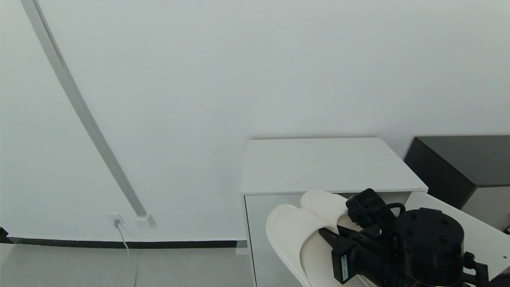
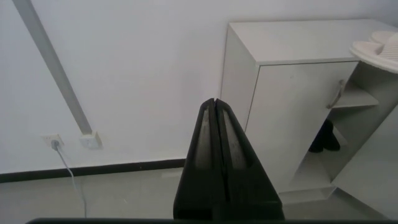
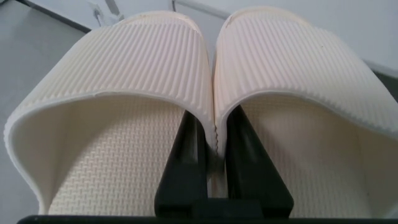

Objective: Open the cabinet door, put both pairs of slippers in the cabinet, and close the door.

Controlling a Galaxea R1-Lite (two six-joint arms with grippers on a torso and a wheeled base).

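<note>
– While the right gripper (image 3: 214, 140) has its jaws nearly closed, what are they pinching?
– The pair of cream ribbed foam slippers (image 3: 143, 62). One finger sits inside each slipper, clamping the two adjoining side walls together.
– Will that hold?
– I think so. They look very light and soft, and the textured insole should not slide. The walls give under the squeeze, so the toes may droop or swing if the arm turns quickly. The doubled inner walls seem the best place to hold, since one pinch carries both.
– And the left gripper (image 2: 215, 109)?
– Its jaws are pressed together with nothing in them, out in the air well apart from the white rectangular cabinet (image 2: 292, 37).
– Where are the slippers against that cabinet?
– Raised in front of it, about level with its top edge, toes toward it. The cabinet is open, with white shelves (image 2: 353, 99) showing beside a closed front panel (image 2: 292, 118) that has a handle (image 2: 339, 93).
– So?
– The slippers need to come down to shelf height before going in.
</note>
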